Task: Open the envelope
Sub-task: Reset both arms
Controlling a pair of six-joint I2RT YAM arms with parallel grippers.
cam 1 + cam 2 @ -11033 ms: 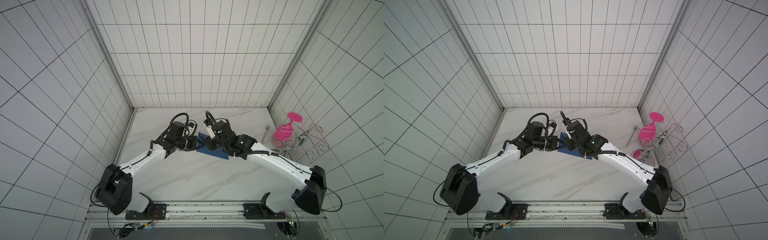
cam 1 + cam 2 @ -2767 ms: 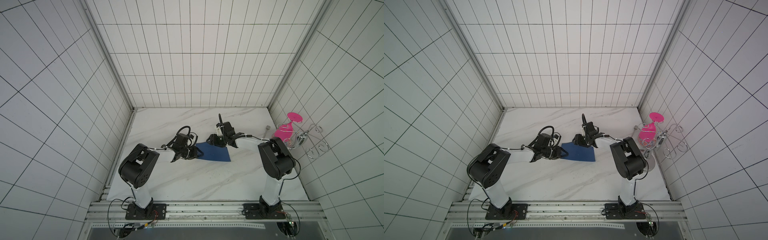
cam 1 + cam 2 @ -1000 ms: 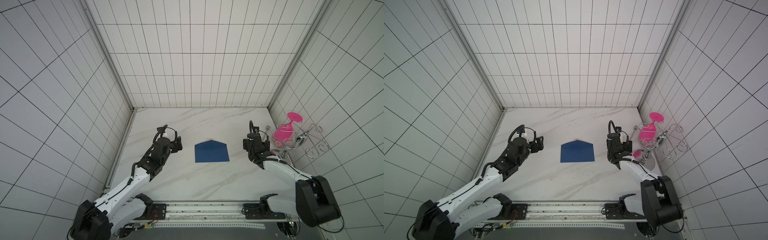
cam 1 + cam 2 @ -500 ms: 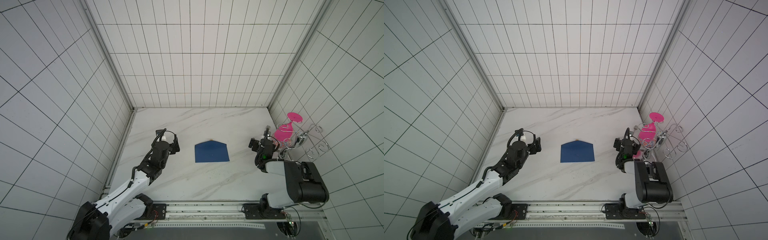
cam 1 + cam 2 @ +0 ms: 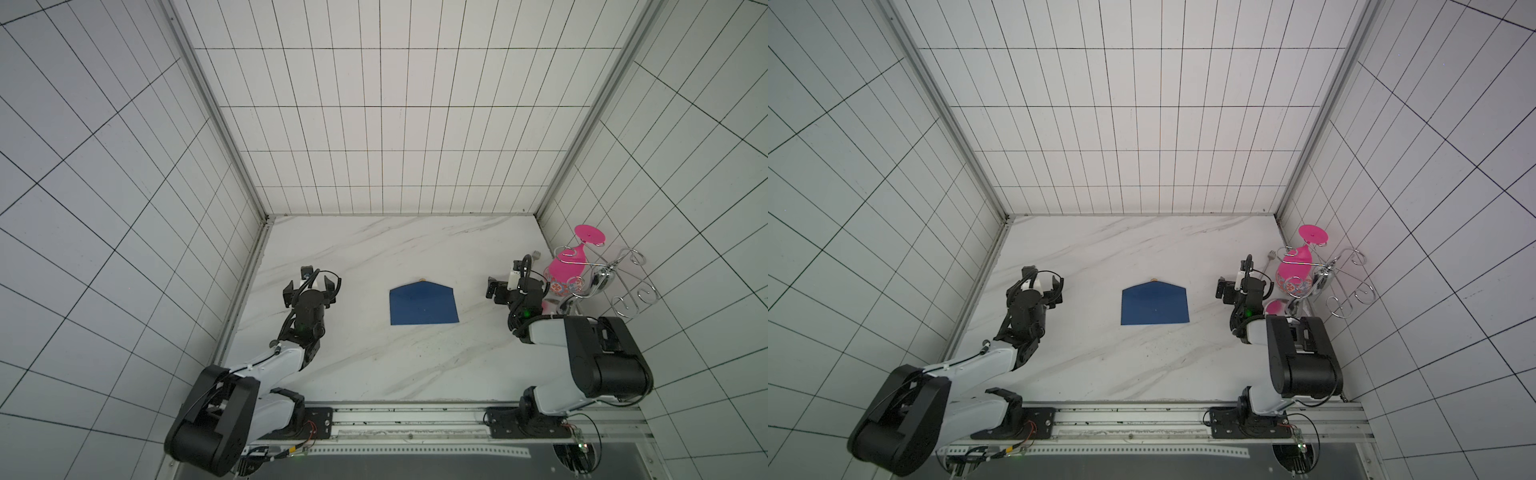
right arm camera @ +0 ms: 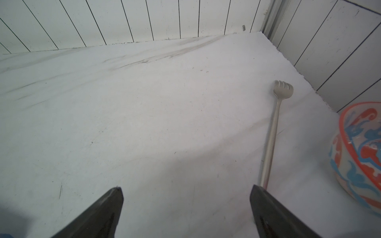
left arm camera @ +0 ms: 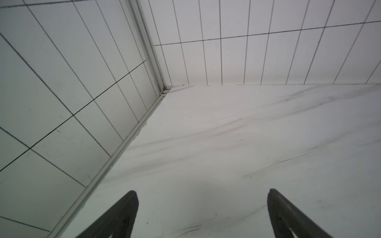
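You'll find the flat dark-blue paper envelope (image 5: 415, 316) lying on the white marble-patterned counter (image 5: 374, 357), about midway between the two arms and touched by neither. In both top views its outline is a rectangle with a low triangular flap rising from the far edge, pointing toward the back wall, so the whole shape reads like a squat house. A small gold seal (image 5: 422, 279) sits right at the flap's tip, just past the blue paper, and a tiny pale mark (image 5: 1156, 309) shows near the middle of the body. The long edges run roughly parallel to the back wall. The paper looks smooth and uncreased (whether the flap lies fully flat or stands slightly raised, you can't tell from above).

Your left gripper (image 5: 311, 285) sits well to the left of the envelope, close to the left wall, with its fingers spread wide; its wrist view shows only bare counter between the two dark fingertips (image 7: 132, 197). Your right gripper (image 5: 505, 279) is well off to the right, likewise spread apart and holding nothing. In its wrist view a slim silver metal back-scratcher with a curled claw head (image 6: 270, 140) lies on the counter, its handle end just beside one fingertip, and a rounded bowl with an orange-and-blue pattern (image 6: 358, 156) stands further out. Beyond that arm, a bright pink goblet (image 5: 569, 268) hangs upside down on a chrome wire rack (image 5: 623, 286) against the right wall.
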